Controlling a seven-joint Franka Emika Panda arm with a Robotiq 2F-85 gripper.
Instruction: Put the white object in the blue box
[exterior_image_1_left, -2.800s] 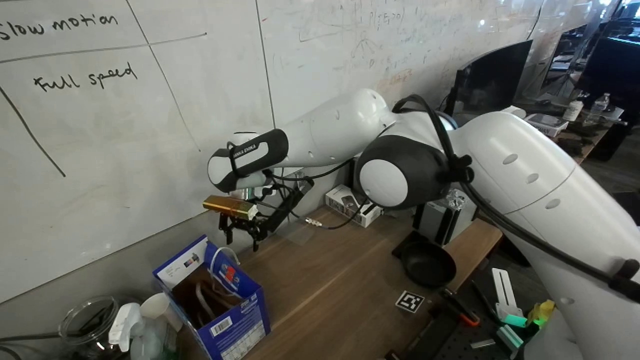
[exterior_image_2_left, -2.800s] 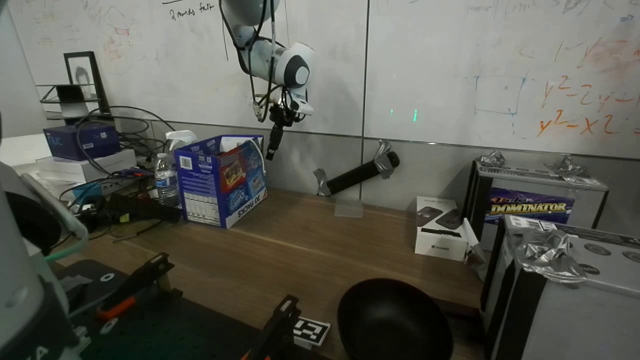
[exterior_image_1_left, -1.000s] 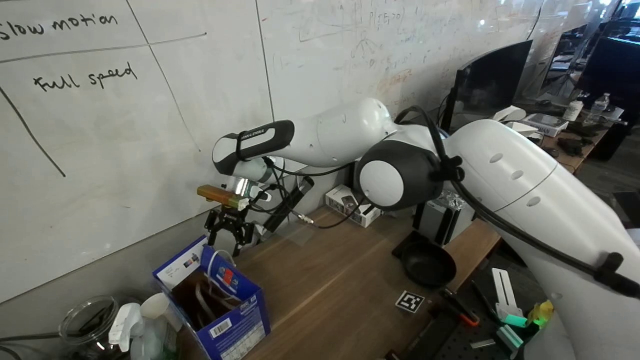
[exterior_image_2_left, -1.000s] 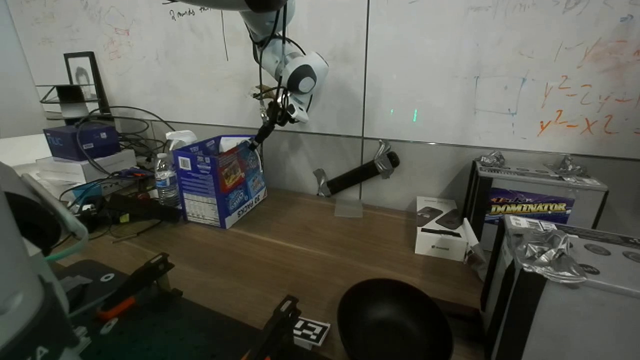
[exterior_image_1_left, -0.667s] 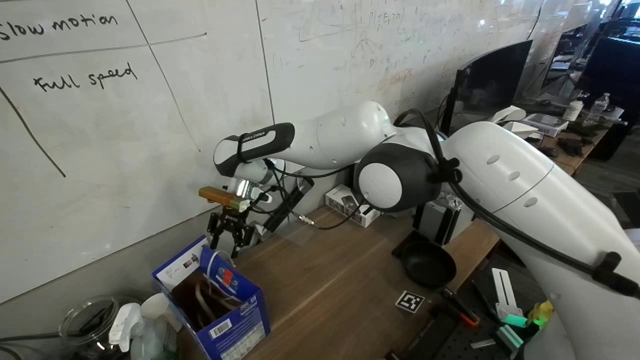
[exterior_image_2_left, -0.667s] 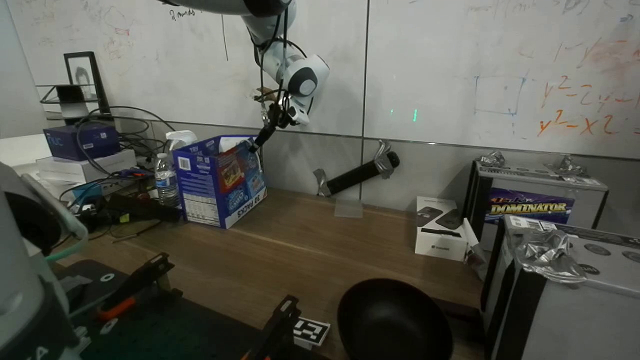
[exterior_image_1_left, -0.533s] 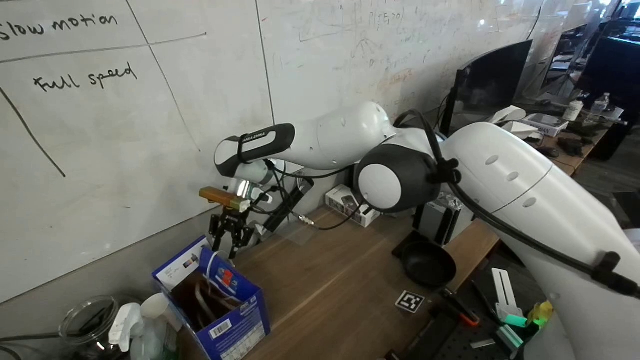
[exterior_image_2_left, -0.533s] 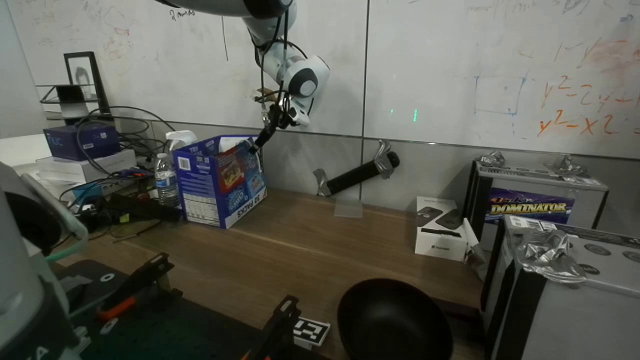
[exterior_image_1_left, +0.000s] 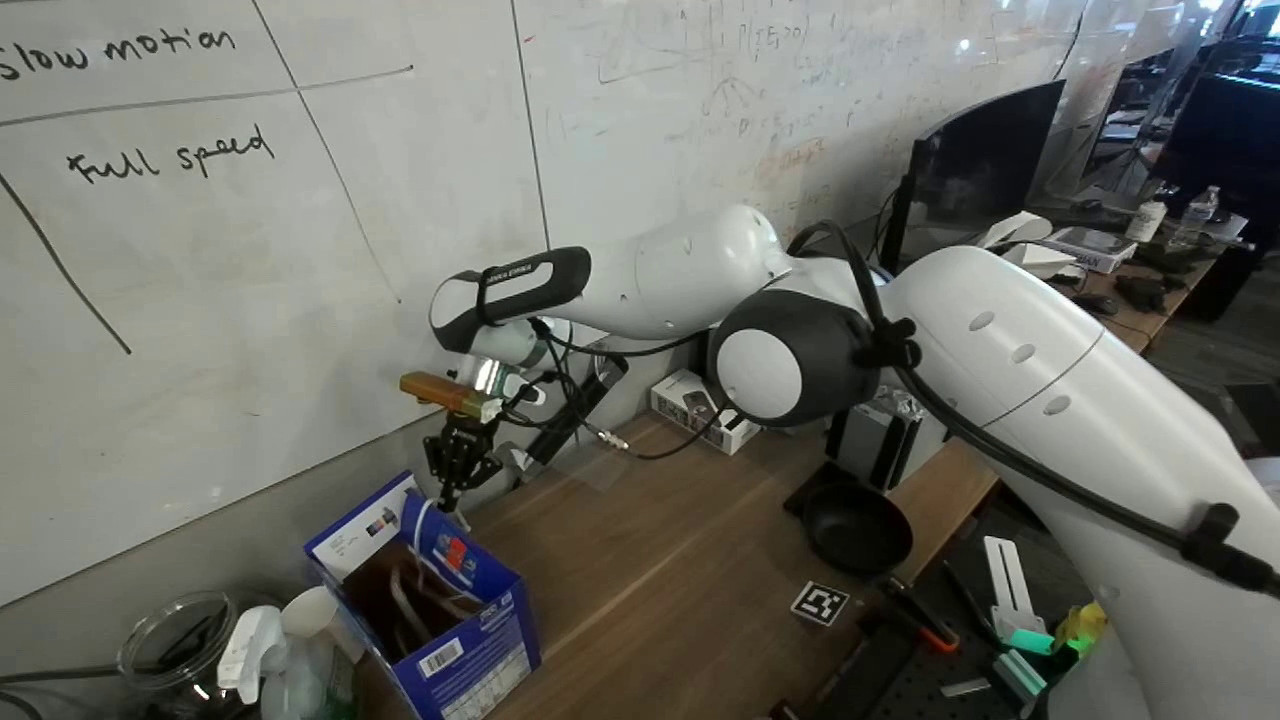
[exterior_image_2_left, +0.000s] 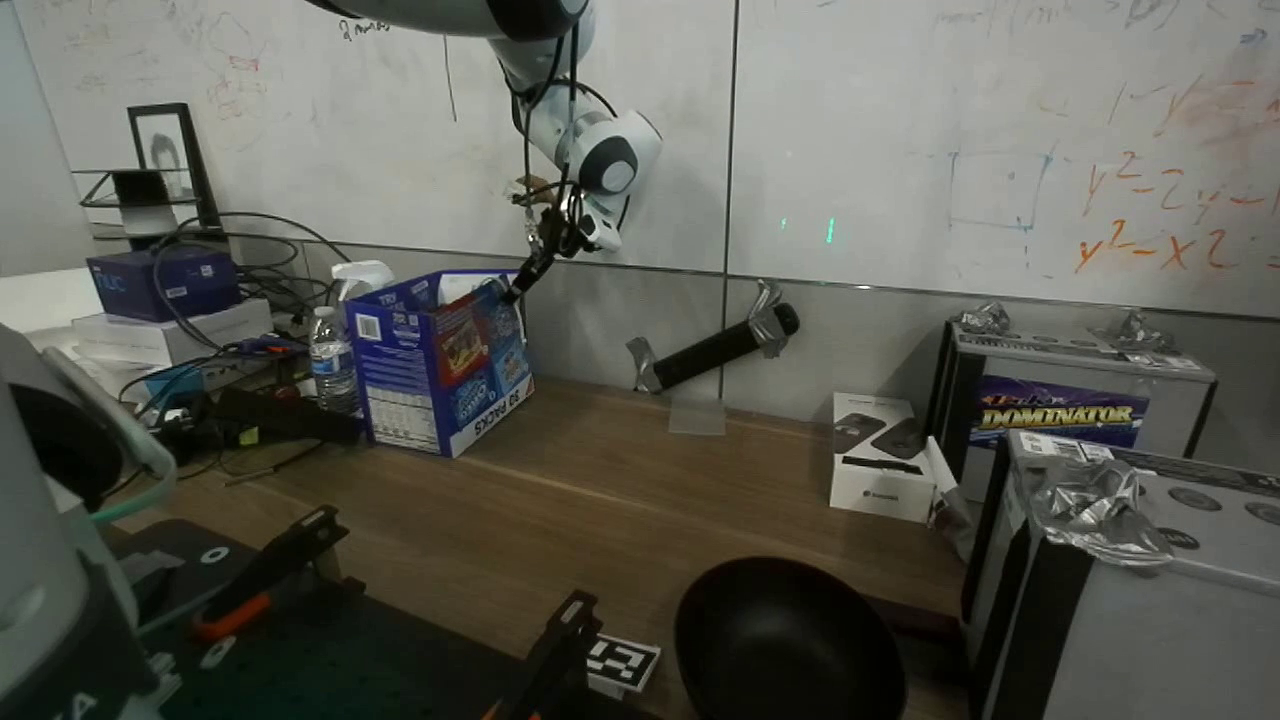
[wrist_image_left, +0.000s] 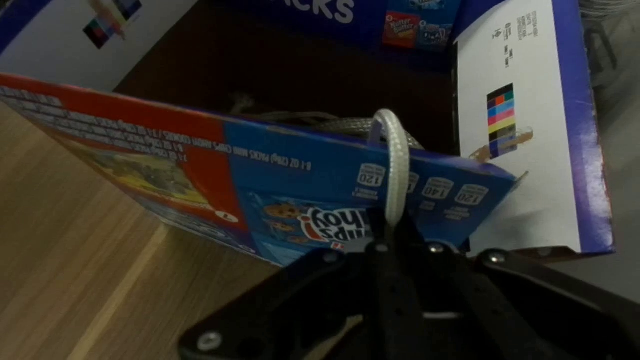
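The blue box (exterior_image_1_left: 470, 650) stands open-topped on the table by the wall, its flaps up and its interior brown. Part of the white object, a woven cord (wrist_image_left: 398, 170), lies inside it; one loop comes up over the box's near wall (wrist_image_left: 300, 160) and hangs down outside. My gripper (wrist_image_left: 392, 227) is just outside that wall, jaws closed together on the hanging cord. In an exterior view the gripper (exterior_image_1_left: 449, 498) sits at the box's back corner, and more cord (exterior_image_1_left: 403, 600) shows within the box. The cord's end below the fingers is hidden.
A white cup (exterior_image_1_left: 318, 612) and a spray bottle (exterior_image_1_left: 290, 670) crowd the box's side, with a water bottle (exterior_image_2_left: 333, 360) nearby. The whiteboard wall rises right behind the box. A black cylinder (exterior_image_2_left: 720, 350) is taped to the wall. A black pan (exterior_image_1_left: 858, 530) rests farther along.
Over the last half second my fingers have come together on the cord at the box's edge. Earlier the gripper swung in, open, towards the box's corner. The box has stayed in place.
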